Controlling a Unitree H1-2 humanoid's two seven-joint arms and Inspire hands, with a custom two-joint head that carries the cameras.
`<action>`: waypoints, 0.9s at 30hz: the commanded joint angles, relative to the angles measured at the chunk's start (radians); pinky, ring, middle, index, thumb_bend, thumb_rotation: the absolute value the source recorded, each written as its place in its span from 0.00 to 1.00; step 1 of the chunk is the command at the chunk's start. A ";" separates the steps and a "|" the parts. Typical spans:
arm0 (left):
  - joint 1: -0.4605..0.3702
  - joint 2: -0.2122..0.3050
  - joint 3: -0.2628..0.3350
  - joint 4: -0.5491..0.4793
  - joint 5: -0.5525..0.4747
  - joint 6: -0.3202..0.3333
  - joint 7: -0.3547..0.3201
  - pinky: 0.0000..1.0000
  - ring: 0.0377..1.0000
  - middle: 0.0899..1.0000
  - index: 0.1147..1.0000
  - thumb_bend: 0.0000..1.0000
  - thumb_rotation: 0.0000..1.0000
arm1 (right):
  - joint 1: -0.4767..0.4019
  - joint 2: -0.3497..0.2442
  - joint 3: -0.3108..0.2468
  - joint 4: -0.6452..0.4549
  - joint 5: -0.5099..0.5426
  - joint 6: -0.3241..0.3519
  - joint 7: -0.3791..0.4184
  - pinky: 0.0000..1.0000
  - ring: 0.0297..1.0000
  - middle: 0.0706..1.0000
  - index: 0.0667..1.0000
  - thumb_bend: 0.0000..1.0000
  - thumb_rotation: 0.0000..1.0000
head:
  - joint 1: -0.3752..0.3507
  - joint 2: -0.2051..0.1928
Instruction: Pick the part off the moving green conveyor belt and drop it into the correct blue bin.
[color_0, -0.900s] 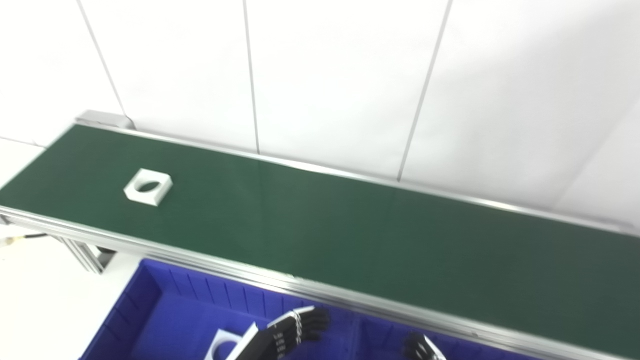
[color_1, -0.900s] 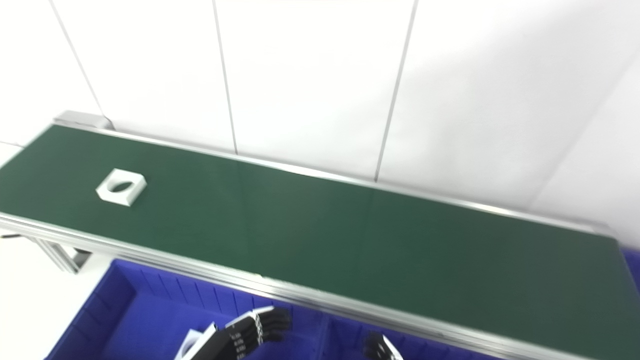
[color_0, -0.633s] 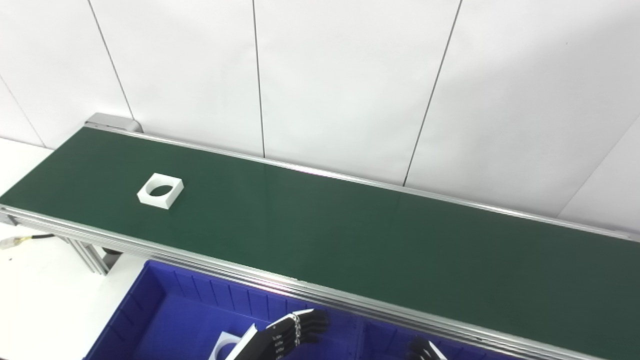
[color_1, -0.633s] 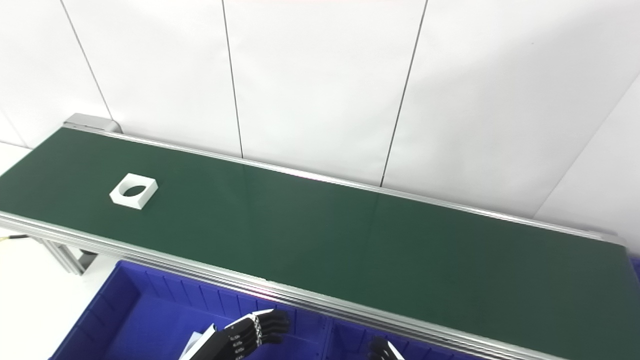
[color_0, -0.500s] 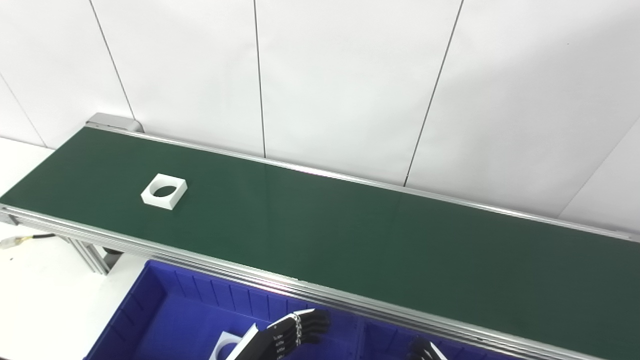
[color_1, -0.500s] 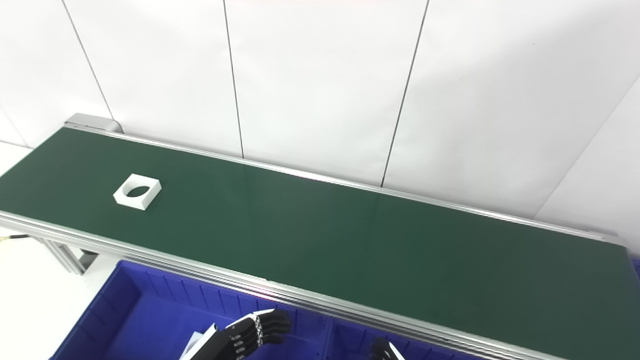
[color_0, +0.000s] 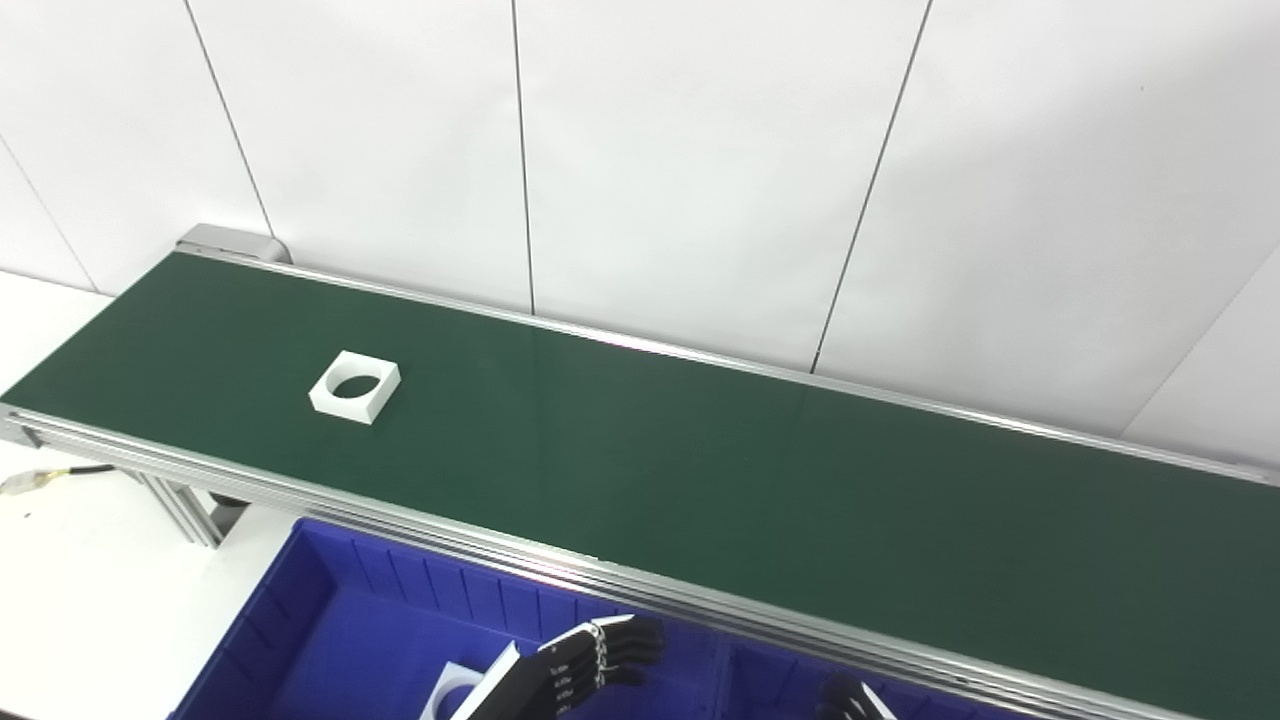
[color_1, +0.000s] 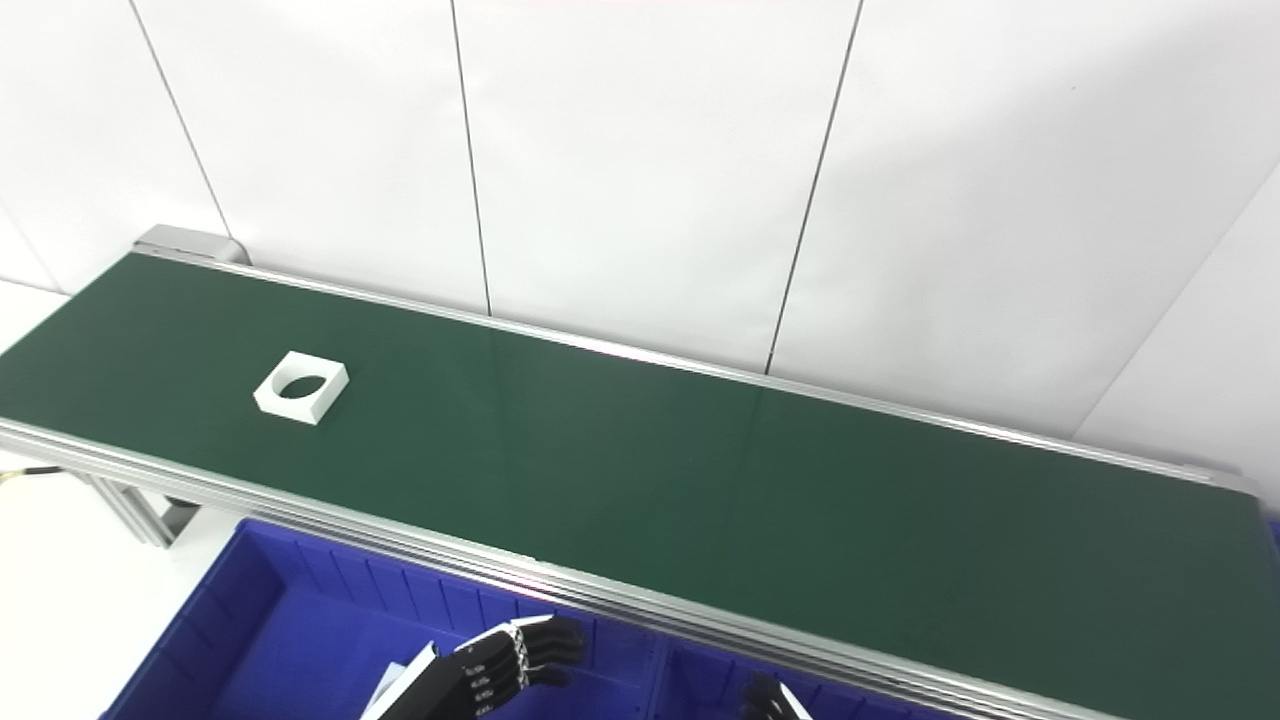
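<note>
A white square part with a round hole (color_0: 355, 387) lies flat on the green conveyor belt (color_0: 700, 470), toward its left end. My left hand (color_0: 585, 665) hovers over the left blue bin (color_0: 330, 620) below the belt's near rail, fingers close together and slightly curled, holding nothing. Only the fingertips of my right hand (color_0: 848, 698) show at the bottom edge, over the right blue bin (color_0: 770, 675); whether that hand is open or shut is hidden. Both hands are far from the part on the belt.
Another white part with a hole (color_0: 452, 692) rests in the left bin, partly hidden by my left forearm. The aluminium rail (color_0: 640, 590) runs between belt and bins. A white panelled wall stands behind the belt. A cable (color_0: 40, 480) lies at the left.
The part on the belt has travelled to the right. The camera has shifted slightly and the picture has sharpened. Both hands stay where they were.
</note>
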 joint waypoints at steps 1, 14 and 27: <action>-0.005 0.008 0.000 -0.035 -0.002 -0.017 -0.008 0.79 0.81 0.80 0.78 1.00 0.43 | -0.008 0.000 0.005 -0.014 0.002 -0.065 -0.014 0.70 0.80 0.83 0.86 0.62 0.69 | -0.002 0.002; -0.007 0.043 0.007 -0.085 0.005 0.009 -0.020 0.79 0.81 0.79 0.77 1.00 0.42 | -0.012 -0.001 0.009 -0.007 0.010 -0.065 -0.023 0.69 0.79 0.82 0.85 0.62 0.67 | 0.002 -0.011; -0.051 0.149 0.012 -0.297 0.028 0.129 -0.056 0.77 0.80 0.79 0.77 0.98 0.43 | -0.015 -0.016 0.016 -0.012 0.005 -0.065 -0.043 0.65 0.78 0.81 0.84 0.61 0.67 | 0.011 -0.009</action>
